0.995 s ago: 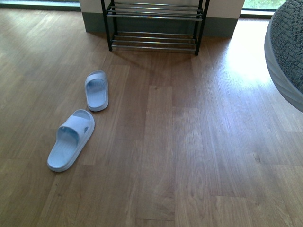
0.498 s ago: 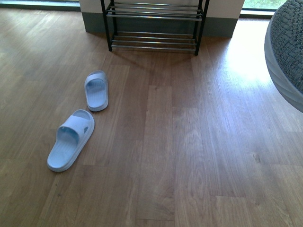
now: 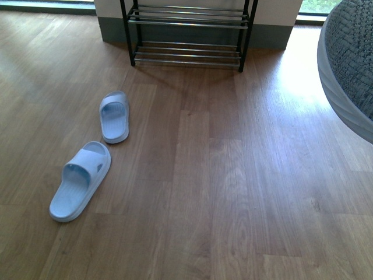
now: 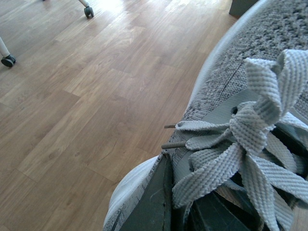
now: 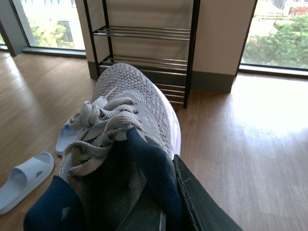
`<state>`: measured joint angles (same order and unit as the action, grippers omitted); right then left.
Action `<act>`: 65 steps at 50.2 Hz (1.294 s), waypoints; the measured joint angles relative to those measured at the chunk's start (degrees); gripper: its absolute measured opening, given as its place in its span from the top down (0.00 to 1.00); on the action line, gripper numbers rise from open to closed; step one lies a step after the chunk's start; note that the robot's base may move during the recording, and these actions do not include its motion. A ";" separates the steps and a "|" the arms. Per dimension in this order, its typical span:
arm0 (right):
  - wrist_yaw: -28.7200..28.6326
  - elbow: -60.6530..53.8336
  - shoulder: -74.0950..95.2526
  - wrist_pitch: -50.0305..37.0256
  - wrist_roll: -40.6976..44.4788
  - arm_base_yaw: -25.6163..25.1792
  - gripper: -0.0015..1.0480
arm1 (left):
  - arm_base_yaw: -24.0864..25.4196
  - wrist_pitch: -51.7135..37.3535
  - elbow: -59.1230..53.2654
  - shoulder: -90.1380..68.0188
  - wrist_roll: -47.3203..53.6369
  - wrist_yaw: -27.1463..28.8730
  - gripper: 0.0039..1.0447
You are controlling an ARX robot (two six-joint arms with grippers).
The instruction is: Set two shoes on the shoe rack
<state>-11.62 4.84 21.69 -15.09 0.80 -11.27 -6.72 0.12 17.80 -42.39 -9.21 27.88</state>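
My left gripper [image 4: 177, 211] is shut on a grey sneaker [image 4: 250, 86]; its laces and white sole fill the left wrist view, above the wooden floor. My right gripper [image 5: 159, 199] is shut on the other grey sneaker [image 5: 130, 94], gripping its navy collar, with the toe towards the shoe rack [image 5: 144, 33]. A grey sneaker [image 3: 349, 64] hangs at the right edge of the front view. The black shoe rack [image 3: 186, 32] with chrome rods stands at the far wall. Two pale blue slides [image 3: 114, 116] [image 3: 78, 182] lie on the floor at the left.
The slides also show in the right wrist view [image 5: 24, 180]. Chair castors [image 4: 88, 11] stand on the floor in the left wrist view. A white wall with a grey skirting [image 3: 268, 35] is behind the rack, with windows on both sides.
The front view has shifted a little: the rack and slides sit slightly further left and lower. The grey sneaker at the right edge reaches further into the picture.
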 joint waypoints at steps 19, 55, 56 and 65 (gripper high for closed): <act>0.57 0.00 0.02 0.00 0.00 -0.02 0.99 | -0.04 0.00 0.00 0.00 0.00 -0.48 0.99; 0.50 0.00 0.04 0.00 0.02 -0.02 0.99 | -0.07 0.00 -0.02 0.00 0.00 -0.63 0.99; 0.50 0.00 0.04 0.00 0.02 -0.02 0.99 | -0.07 0.00 -0.02 0.02 0.00 -0.61 0.99; 0.48 0.00 0.04 0.00 0.00 -0.02 0.99 | -0.07 0.00 -0.02 0.00 0.00 -0.59 0.99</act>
<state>-11.14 4.84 21.74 -15.09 0.80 -11.29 -6.79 0.12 17.78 -42.39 -9.21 27.29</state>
